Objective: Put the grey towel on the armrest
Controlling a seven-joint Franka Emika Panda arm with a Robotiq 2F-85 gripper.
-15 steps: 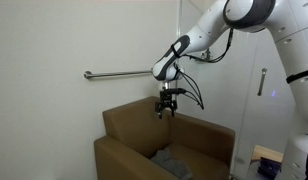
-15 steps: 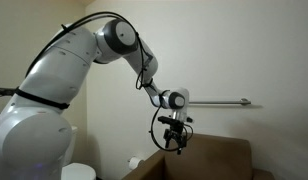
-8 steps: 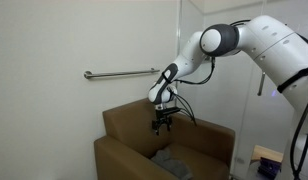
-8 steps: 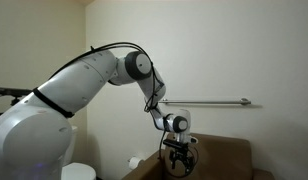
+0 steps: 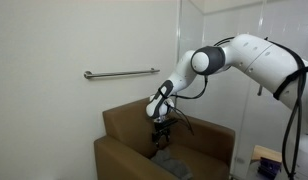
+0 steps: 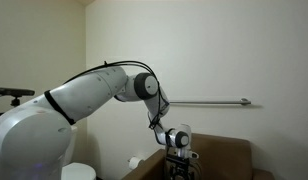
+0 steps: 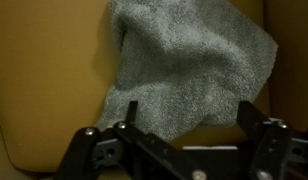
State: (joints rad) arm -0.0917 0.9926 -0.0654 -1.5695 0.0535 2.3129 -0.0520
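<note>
- Since the arm has swung down from the level of the wall rail over the last second, the gripper now hangs low inside the armchair, close above the grey towel
- The jaws are spread wide and hold nothing; in the wrist view the fingers frame the near edge of the crumpled cloth; whether they touch it I cannot tell
- The towel lies bunched on the seat, right up against the armrest
- By my judgement the approach is nearly done; the pinch, the lift and the carry to the armrest all remain; a shallow bite on a loose fold could slip
</note>
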